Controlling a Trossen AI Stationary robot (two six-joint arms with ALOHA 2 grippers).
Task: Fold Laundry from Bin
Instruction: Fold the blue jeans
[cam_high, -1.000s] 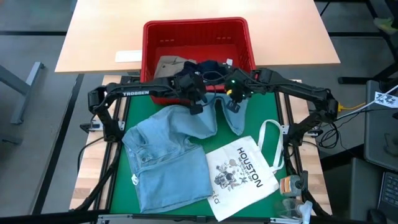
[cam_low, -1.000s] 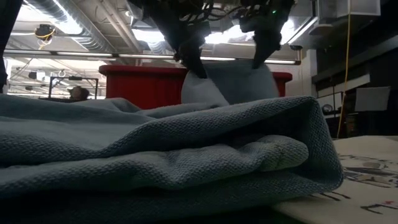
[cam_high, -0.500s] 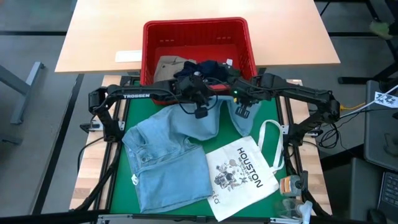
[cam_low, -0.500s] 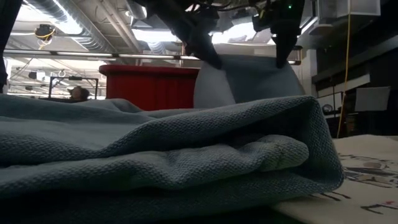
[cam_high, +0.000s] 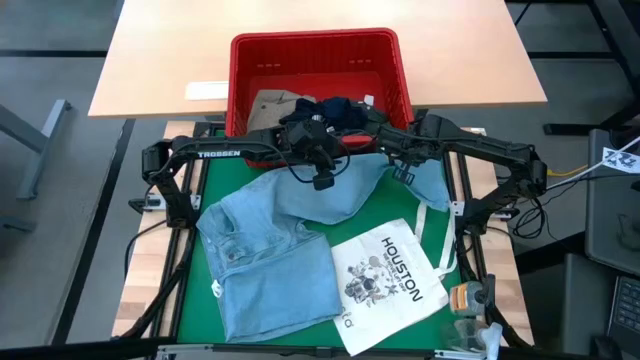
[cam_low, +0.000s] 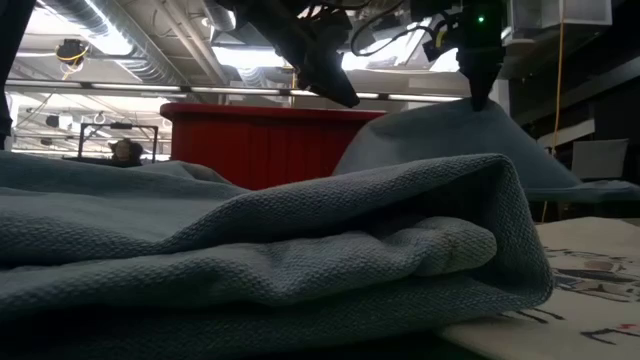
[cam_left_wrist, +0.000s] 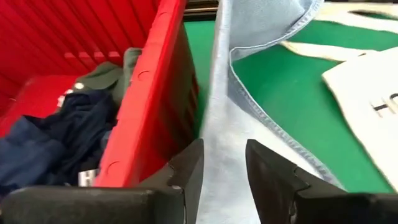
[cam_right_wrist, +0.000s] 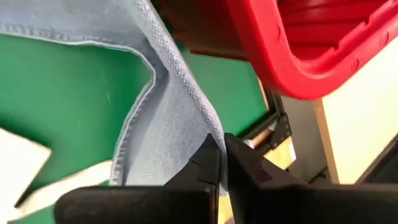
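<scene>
- Nearest the front table edge, well away from the red bin (cam_high: 315, 70), the white HOUSTON tote bag (cam_high: 385, 280) lies flat on the green mat (cam_high: 195, 270), just beside the denim.
- The light blue denim garment (cam_high: 265, 250) is out of the bin and spread on the mat, bunched and partly doubled over itself rather than neatly folded. In the low view it fills the foreground as a thick roll.
- Closer to the bin, just in front of its near wall, the left gripper (cam_left_wrist: 221, 168) hovers over the denim's far edge. Its fingers stand apart with cloth showing between them, and they seem to clamp nothing.
- Beside it, off the bin's near right corner, the right gripper (cam_right_wrist: 221, 158) is pinched tight on the denim's hem, lifting that corner into a peak.
- In the bin itself, the khaki-tan garment (cam_high: 272, 103), the navy garment (cam_high: 335, 105) and the dark green garment (cam_left_wrist: 115, 71) lie in a heap.
- By my reading the task is at an early stage: one piece is out and only being straightened, no finished fold shows, and three pieces wait in the bin.
</scene>
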